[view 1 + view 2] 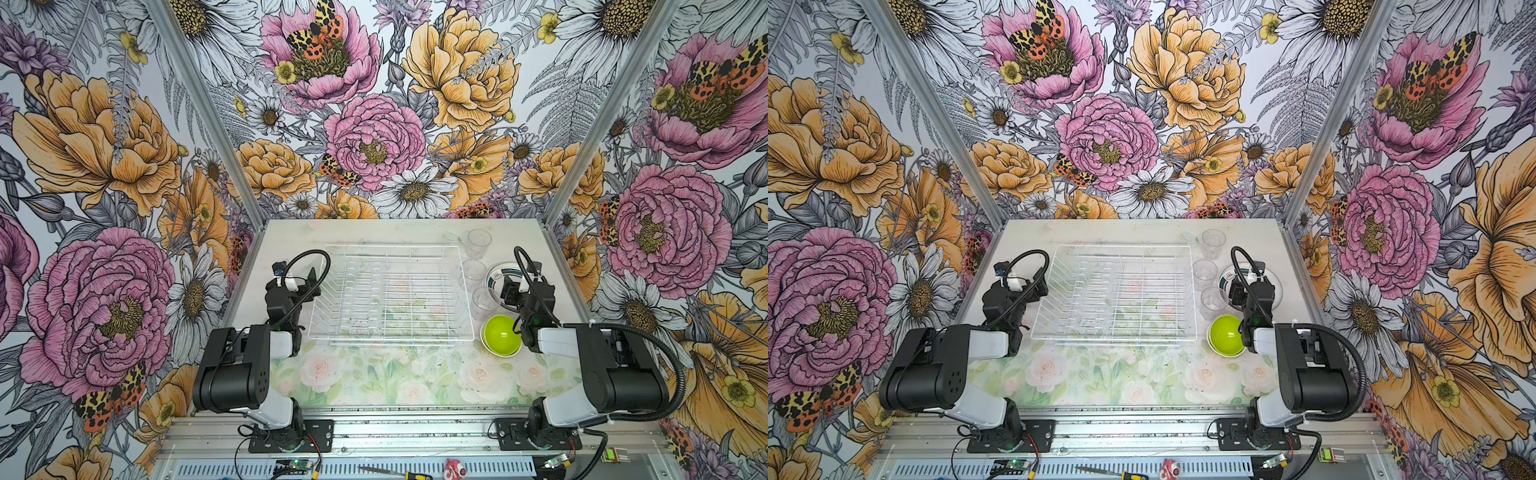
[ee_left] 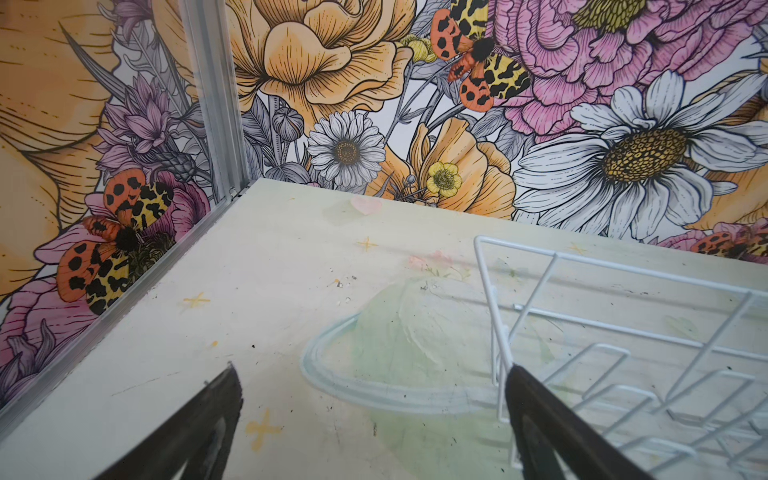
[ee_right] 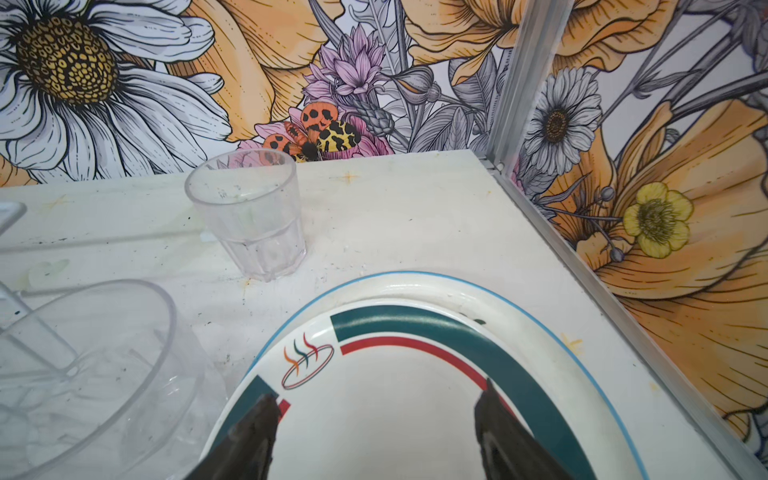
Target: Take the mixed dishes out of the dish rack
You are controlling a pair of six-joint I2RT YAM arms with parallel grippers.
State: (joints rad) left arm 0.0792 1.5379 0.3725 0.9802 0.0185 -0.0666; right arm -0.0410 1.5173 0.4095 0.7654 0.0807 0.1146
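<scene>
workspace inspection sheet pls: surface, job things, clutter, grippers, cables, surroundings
surface: table, faded floral print, dark specks
dish rack: nothing seen in it
tumblers: three in a row, right of the rack
banded plate: teal and red bands, lying on a blue-rimmed plate
lime-green bowl: on the table by the rack's near right corner
orange bowl: nothing seen
clutter: screwdriver and small pink thing on the front ledge
left gripper: open, empty, beside the rack
right gripper: open, empty, over the banded plate
cables: black hoses loop on both arms
surroundings: floral walls
</scene>
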